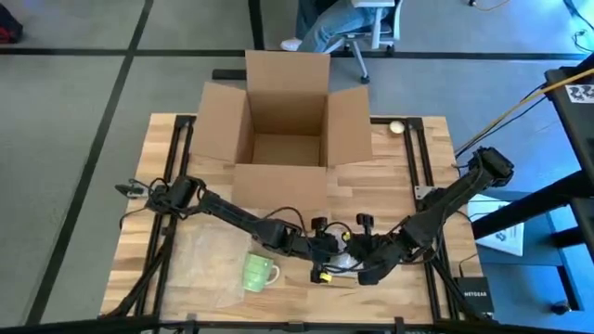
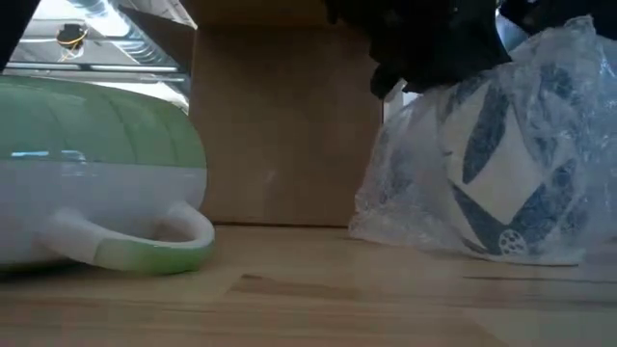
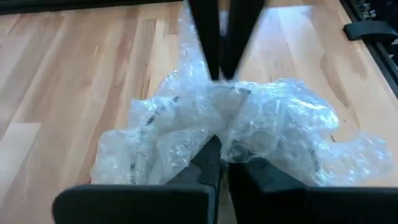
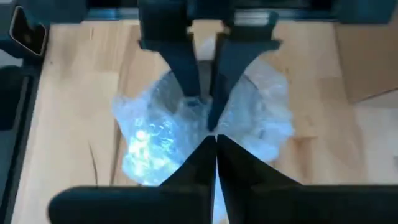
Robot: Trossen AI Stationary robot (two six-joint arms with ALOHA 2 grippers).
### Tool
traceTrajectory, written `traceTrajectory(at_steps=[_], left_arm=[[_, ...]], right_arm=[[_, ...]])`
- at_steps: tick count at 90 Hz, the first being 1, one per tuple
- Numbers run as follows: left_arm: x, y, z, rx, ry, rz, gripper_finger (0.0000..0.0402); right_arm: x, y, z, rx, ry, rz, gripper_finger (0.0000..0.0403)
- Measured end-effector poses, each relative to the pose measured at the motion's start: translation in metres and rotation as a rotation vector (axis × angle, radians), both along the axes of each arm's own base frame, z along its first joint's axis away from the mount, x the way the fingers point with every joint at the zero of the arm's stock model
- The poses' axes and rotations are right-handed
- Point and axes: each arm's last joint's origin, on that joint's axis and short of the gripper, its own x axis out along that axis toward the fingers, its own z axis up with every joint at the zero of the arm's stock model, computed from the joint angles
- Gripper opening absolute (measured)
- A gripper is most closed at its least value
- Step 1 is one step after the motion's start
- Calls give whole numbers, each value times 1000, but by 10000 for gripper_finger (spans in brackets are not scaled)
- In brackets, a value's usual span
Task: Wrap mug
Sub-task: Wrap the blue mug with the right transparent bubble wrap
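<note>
Near the front edge of the tabletop [image 1: 390,167], on the side of the open cardboard box [image 1: 283,130] that faces the arms, I have both end effectors meeting over one crumpled bubble-wrap bundle [image 1: 345,263]. My left end effector [image 3: 219,163] has its fingers pressed together on a fold of that wrap, and my right end effector [image 4: 215,144] is likewise pinched tight on the same bundle from the opposite side, so the two sets of fingers nearly face each other across it. Through the plastic in the low view [image 2: 501,154] I can make out something white with blue markings, though I cannot tell what it is. The green mug [image 1: 257,271] with its pale handle stands apart from the bundle, on the left arm's side of it and further from the box than either arm, resting just beside a flat clear bubble-wrap sheet [image 1: 200,255]. Beyond the box, a seated person's legs [image 1: 325,28] show by a chair.
</note>
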Motion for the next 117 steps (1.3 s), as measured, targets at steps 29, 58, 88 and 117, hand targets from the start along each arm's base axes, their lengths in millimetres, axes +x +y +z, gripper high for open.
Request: traceTrajectory(at_steps=[29,58,88,117], left_arm=[[0,0,-1,1,-3,0,0],[-8,-4,9,7,18,-2,0],[-20,-8,48,41,-55,-53,1],[-14,3,36,74,-50,-25,1]], right_arm=[[17,7,-23,38,15,4,1],[34,0,-59,18,86,-22,1],[32,-3,-58,15,100,-19,1],[34,-2,-58,17,75,-11,1]])
